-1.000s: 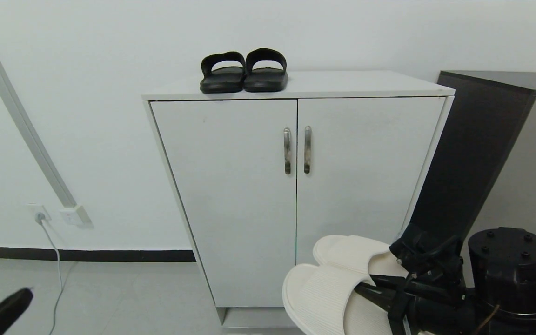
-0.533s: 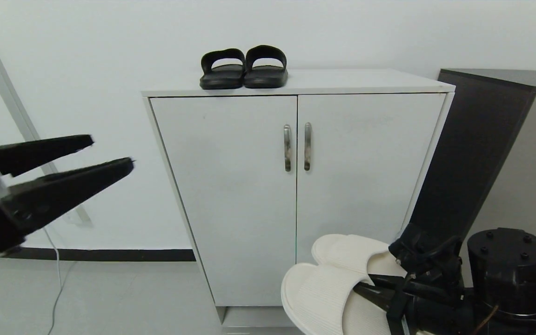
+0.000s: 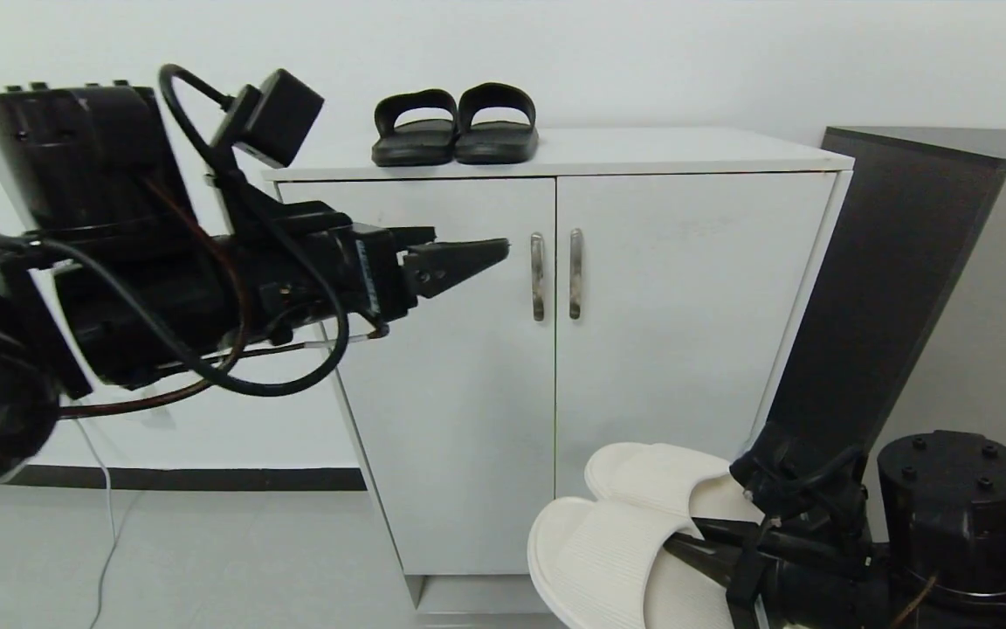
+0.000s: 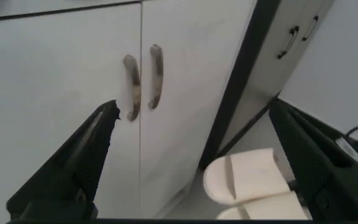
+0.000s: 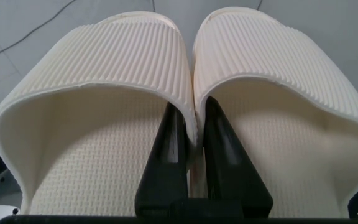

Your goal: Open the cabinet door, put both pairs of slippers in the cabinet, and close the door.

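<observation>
The white cabinet (image 3: 686, 349) has both doors closed, with two metal handles (image 3: 538, 276) side by side at the middle seam. A black pair of slippers (image 3: 455, 127) sits on its top, towards the left. My left gripper (image 3: 468, 252) is open and hangs level in front of the left door, its tip just left of the handles (image 4: 140, 78) and apart from them. My right gripper (image 5: 194, 134) is low at the cabinet's right foot. It is shut on the cream-white pair of slippers (image 3: 625, 524), pinching their adjoining inner edges (image 5: 191, 93).
A dark cabinet (image 3: 905, 288) stands close against the white one's right side. A thin cable (image 3: 110, 533) hangs down the wall to the grey floor at the lower left. Open floor lies in front of the left door.
My left arm has risen from the lower left and swung right, across the left door towards the handles. The right gripper and the white slippers have stayed put.
</observation>
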Tool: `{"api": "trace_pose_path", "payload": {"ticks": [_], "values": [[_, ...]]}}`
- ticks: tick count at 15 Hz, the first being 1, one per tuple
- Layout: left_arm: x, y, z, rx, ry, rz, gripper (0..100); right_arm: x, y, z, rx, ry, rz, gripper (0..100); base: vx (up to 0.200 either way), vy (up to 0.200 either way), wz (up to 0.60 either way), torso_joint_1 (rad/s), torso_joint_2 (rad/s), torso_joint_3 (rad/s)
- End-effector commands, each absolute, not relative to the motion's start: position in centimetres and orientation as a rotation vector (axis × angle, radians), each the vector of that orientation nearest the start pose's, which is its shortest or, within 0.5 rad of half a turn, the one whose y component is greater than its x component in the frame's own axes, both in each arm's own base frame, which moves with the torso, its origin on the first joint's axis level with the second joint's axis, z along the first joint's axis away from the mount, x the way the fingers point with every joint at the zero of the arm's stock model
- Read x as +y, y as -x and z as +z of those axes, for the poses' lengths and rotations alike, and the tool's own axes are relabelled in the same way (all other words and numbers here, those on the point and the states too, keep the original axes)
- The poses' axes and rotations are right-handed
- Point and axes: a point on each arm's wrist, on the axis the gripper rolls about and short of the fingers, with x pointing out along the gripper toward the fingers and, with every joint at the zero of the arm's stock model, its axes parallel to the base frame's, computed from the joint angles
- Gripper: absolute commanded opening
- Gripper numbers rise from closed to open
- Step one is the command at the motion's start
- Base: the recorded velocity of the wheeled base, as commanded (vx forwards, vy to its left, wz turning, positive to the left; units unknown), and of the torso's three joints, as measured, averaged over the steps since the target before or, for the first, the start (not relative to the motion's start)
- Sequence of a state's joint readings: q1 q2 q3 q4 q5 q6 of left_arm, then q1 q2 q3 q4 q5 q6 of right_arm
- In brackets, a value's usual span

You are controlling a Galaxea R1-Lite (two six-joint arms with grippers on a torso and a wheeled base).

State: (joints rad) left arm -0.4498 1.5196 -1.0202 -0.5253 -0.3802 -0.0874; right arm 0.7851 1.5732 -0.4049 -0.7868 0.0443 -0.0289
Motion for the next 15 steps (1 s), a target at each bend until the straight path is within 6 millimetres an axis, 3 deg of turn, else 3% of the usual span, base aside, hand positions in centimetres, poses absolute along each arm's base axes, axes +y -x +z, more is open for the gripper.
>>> {"api": "trace_pose_path", "payload": {"ticks": [1, 4, 8, 15], "values": [[-15.9, -26.7, 26.6, 0.057, 0.104, -0.899, 100, 16.7, -16.5, 12.8, 0.363, 0.173, 0.825, 0, 0.000, 0.000, 0.00, 0.000, 0.00, 0.000], [-18.6, -28.4, 25.4, 0.106, 0.135, -0.977, 100, 16.6, -16.4, 12.4, 0.380, 0.179, 0.824, 0, 0.000, 0.000, 0.00, 0.000, 0.00, 0.000], [-21.1, -31.3, 25.9, 0.130, 0.255, -1.045, 100, 16.6, -16.5, 12.5, 0.369, 0.175, 0.824, 0, 0.000, 0.000, 0.00, 0.000, 0.00, 0.000], [-22.1, -33.2, 24.5, 0.174, 0.307, -1.014, 100, 16.9, -16.7, 12.4, 0.348, 0.169, 0.826, 0, 0.000, 0.000, 0.00, 0.000, 0.00, 0.000]]}}
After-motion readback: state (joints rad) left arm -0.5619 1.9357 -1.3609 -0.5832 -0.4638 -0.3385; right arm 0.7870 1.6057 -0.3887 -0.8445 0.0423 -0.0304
